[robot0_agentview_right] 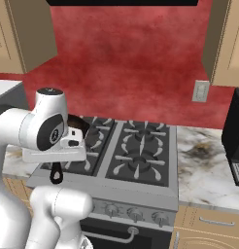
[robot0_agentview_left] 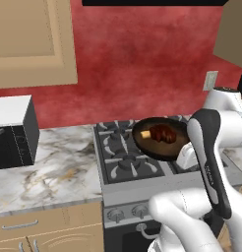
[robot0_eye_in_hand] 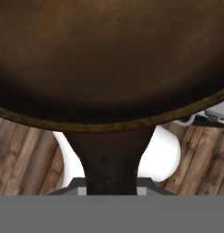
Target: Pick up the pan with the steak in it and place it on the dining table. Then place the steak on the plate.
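Nearest the hand camera, the pan's short black handle point(robot0_eye_in_hand: 111, 159) runs straight down between the jaws, which are nearly closed and clamped on it. Directly ahead of the jaws, the pan point(robot0_agentview_left: 160, 139) spreads as a wide dark bowl, lifted off the stove point(robot0_agentview_left: 130, 160) and hanging above its front burners. The steak point(robot0_agentview_left: 163, 133) lies inside, on the far side from the jaws, its yellow chunk beside it. Judging by its look, the pan is cast iron: heavy, rigid and smooth, but a grip this close to the bowl carries less downward pull at the bowl end. Holding close to the bowl and keeping it level should stop the loose steak from sliding. In the right base view, the handle's end point(robot0_agentview_right: 56, 174) hangs below the hand.
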You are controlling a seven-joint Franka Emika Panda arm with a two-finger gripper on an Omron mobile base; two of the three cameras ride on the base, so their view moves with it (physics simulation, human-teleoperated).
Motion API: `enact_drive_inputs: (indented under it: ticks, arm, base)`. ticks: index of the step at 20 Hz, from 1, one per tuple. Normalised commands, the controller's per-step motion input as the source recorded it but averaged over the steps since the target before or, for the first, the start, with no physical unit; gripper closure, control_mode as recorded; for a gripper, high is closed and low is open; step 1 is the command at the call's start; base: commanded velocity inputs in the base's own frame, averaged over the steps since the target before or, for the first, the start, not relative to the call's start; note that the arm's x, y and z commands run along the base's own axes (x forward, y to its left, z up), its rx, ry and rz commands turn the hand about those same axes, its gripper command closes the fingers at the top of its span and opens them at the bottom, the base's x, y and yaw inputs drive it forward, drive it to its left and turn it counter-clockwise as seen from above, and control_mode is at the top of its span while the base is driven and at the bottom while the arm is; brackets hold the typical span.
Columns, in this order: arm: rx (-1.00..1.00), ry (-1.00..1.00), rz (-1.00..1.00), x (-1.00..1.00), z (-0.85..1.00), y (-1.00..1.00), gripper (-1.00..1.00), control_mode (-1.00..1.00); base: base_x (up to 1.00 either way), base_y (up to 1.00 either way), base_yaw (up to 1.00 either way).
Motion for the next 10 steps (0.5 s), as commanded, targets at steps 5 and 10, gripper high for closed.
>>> enact_drive_inputs:
  ticks: [5, 10]
  arm:
    - [0.00, 0.00, 0.00, 0.00, 0.00, 0.00, 1.00, 1.00]
    - [0.00, 0.00, 0.00, 0.00, 0.00, 0.00, 1.00, 1.00]
  base:
    - [-0.09, 0.01, -0.17]
    - [-0.04, 0.13, -0.49]
